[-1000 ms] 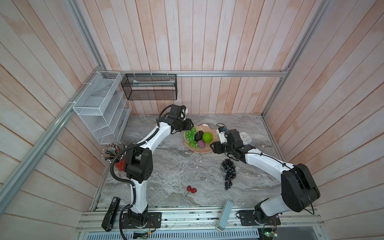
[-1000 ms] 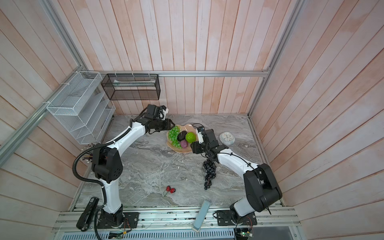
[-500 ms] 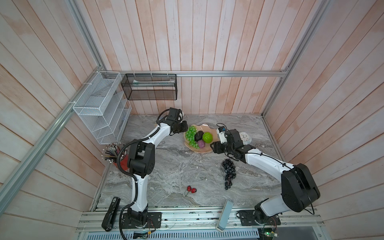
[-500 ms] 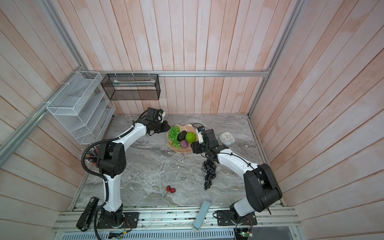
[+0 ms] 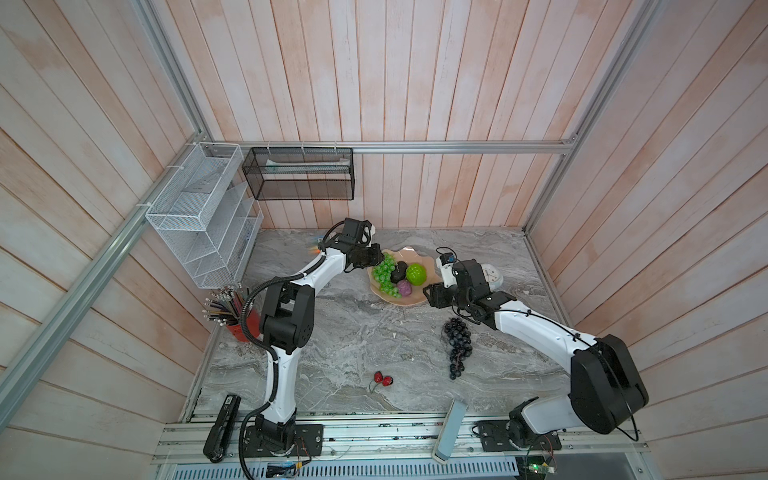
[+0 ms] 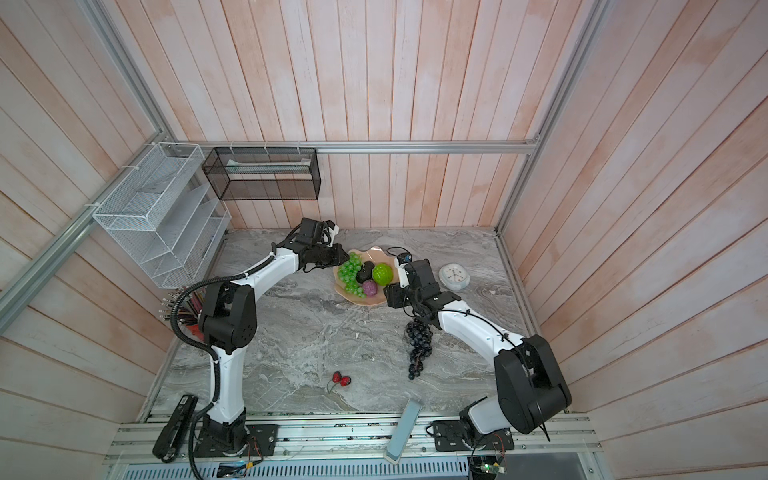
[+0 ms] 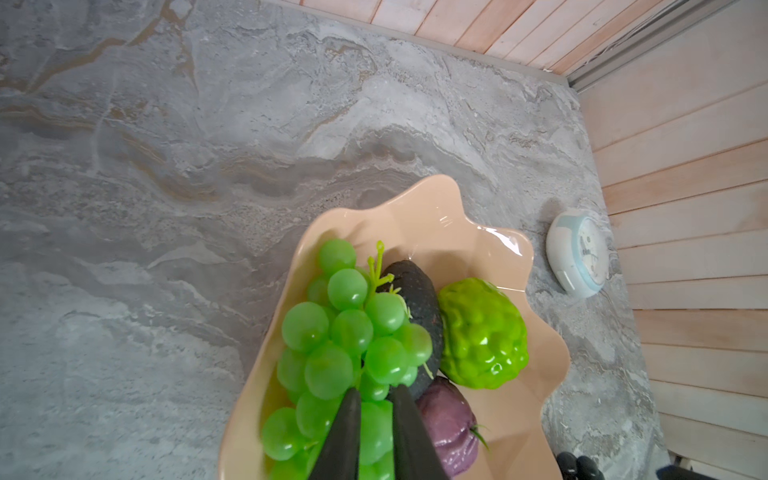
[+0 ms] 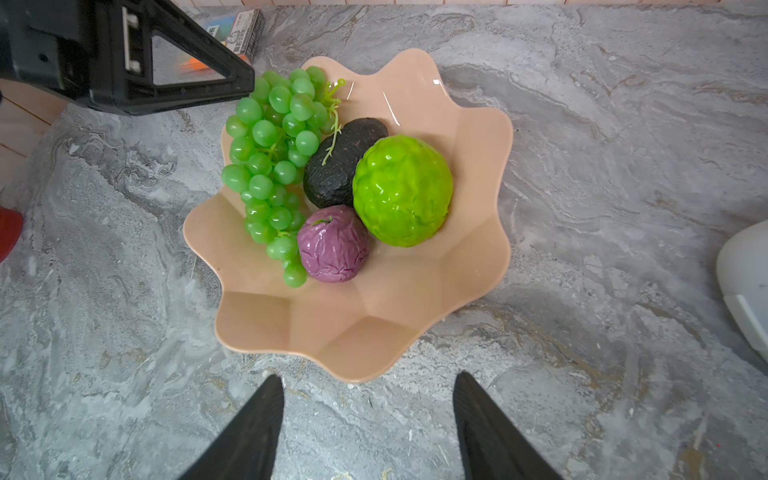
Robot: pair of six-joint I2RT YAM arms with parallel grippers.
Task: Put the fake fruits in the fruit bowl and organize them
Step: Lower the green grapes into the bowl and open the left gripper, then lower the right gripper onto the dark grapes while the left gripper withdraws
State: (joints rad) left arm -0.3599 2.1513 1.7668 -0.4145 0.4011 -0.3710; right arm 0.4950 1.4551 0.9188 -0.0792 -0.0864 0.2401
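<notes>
Grey marbled stone covers the table [image 5: 332,332], boxed in by pale wooden slats. In both top views the peach bowl [image 5: 415,300] sits toward the back with four fruits in it. The dark grapes [image 5: 457,340] and the cherries [image 5: 383,379] lie on the stone nearer the front, well apart from the bowl. The left claw [image 5: 376,258] reaches the bowl's far-left rim at the green grapes [image 5: 384,274]. The right claw [image 5: 430,296] hangs just beside the near-right rim.

From the left wrist, the two fingers [image 7: 338,436] stand close together with a glossy, translucent grape between them, so the claw looks pinched on the bunch. Beside the bunch lie the matt, pebbled black oval [image 7: 415,299], the shiny, knobbly green ball [image 7: 482,332] and the wrinkled purple ball [image 7: 449,424].

From the right wrist, that claw's jaws gape wide and empty over bare stone, short of the bowl's smooth, faceted, petal-shaped rim.

The step in hand, I judge, is tidying the green grapes inside the bowl. The next move calls for a gentle tug so the loose bunch shifts without spilling over the low rim, then fetching the dark grapes.
</notes>
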